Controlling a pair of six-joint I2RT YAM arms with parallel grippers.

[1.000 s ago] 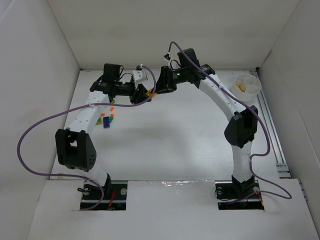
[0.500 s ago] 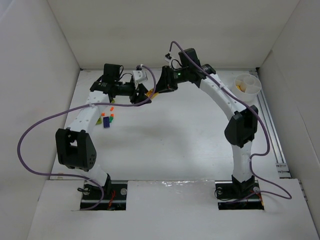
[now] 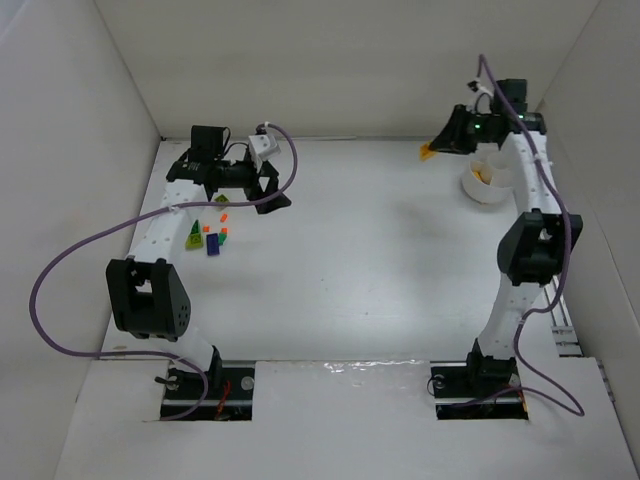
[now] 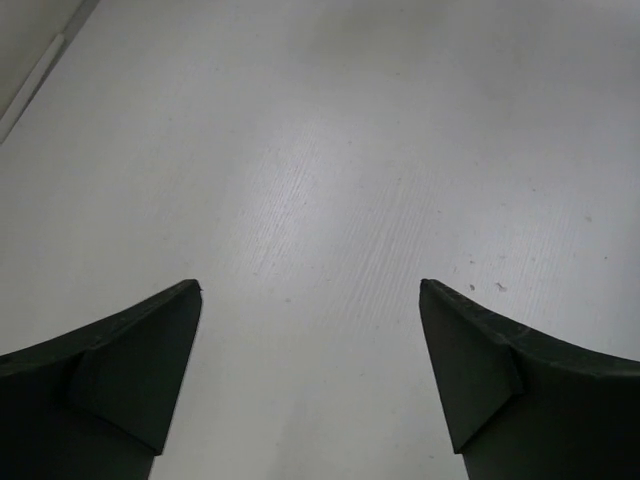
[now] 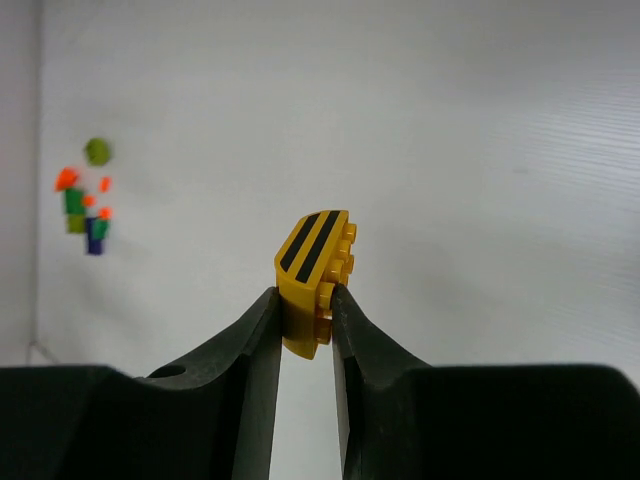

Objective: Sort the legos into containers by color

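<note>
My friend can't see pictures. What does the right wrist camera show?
The right hand pinches a yellow lego with two black stripes, held up above the white table. Far off on the left lies a blurry cluster of orange, green and blue legos.

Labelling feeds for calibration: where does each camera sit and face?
Top external: above and behind the bases, looking down on table, left arm, right arm, white cup.
Left wrist: on the left arm, facing bare table between open left fingers.
Right wrist: on the right arm, facing across the table past right fingers pinching a yellow brick.
Shared: top and right wrist both show that brick and the loose brick cluster.
</note>
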